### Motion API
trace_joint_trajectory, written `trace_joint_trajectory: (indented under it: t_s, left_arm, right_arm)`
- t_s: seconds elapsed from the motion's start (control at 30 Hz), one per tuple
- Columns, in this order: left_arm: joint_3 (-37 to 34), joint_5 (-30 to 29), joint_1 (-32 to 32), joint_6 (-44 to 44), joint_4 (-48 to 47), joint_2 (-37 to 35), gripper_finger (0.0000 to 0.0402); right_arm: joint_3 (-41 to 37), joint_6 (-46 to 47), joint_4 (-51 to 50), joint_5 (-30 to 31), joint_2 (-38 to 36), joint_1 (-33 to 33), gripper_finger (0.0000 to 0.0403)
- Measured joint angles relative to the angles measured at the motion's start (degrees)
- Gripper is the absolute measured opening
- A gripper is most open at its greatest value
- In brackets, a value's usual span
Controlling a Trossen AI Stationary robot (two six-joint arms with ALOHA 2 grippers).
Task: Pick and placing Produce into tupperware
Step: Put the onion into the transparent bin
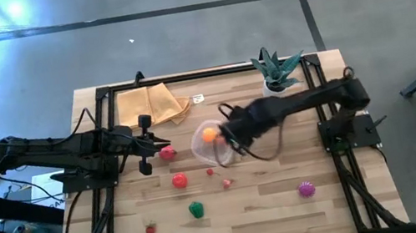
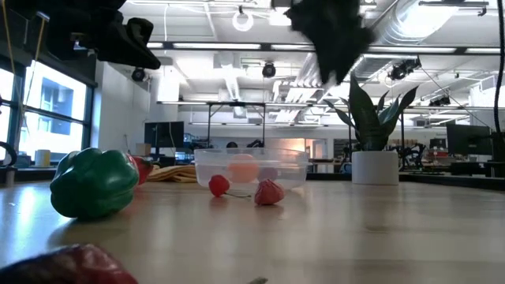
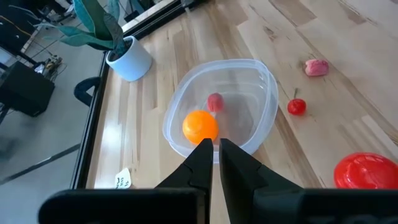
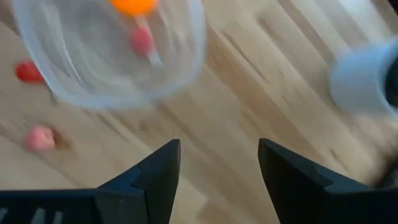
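A small white tag (image 3: 123, 180) lies on the worktop (image 1: 274, 207) near the yellow cloth (image 1: 151, 105); whatever is printed on it is too small to read.

The tupperware (image 1: 211, 142) sits upright and open near the middle of the worktop, mouth up; it is squarish with rounded corners, so no long axis shows. Inside lie an orange fruit (image 3: 200, 126) and a small red piece (image 3: 215, 102). Its far rim in the high view is partly covered by the right arm.

The right gripper (image 4: 219, 171) is above the worktop just beside the tupperware, jaws apart and empty. The left gripper (image 3: 216, 163) hovers on the other side, jaws together, holding nothing.

Other produce is scattered loose: a red tomato (image 1: 167, 152), a green pepper (image 1: 197, 210), a purple piece (image 1: 306, 190), a cherry (image 3: 296, 106) and a pink piece (image 3: 316, 67). In the low view a dark red piece (image 2: 67, 267) is blurred and cut off.
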Motion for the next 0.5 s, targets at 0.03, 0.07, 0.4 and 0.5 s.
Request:
trace_joint_trajectory:
  t_s: [0.03, 0.07, 0.4, 0.5]
  left_arm:
    - [0.0, 0.0, 0.0, 0.0, 0.0, 0.0, 0.0019]
    - [0.0, 0.0, 0.0, 0.0, 0.0, 0.0, 0.0019]
    - [0.0, 0.0, 0.0, 0.0, 0.0, 0.0, 0.0019]
    - [0.0, 0.0, 0.0, 0.0, 0.0, 0.0, 0.0019]
  right_arm:
    - [0.0, 3.0, -2.5, 0.6, -0.6, 1.7, 0.0209]
    - [0.0, 6.0, -4.7, 1.1, -1.2, 3.5, 0.0209]
    - [-1.0, 33.3, -9.2, 1.0, -2.8, 21.2, 0.0209]
    - [-5.9, 42.6, -9.2, -1.2, -3.9, 24.5, 0.0209]
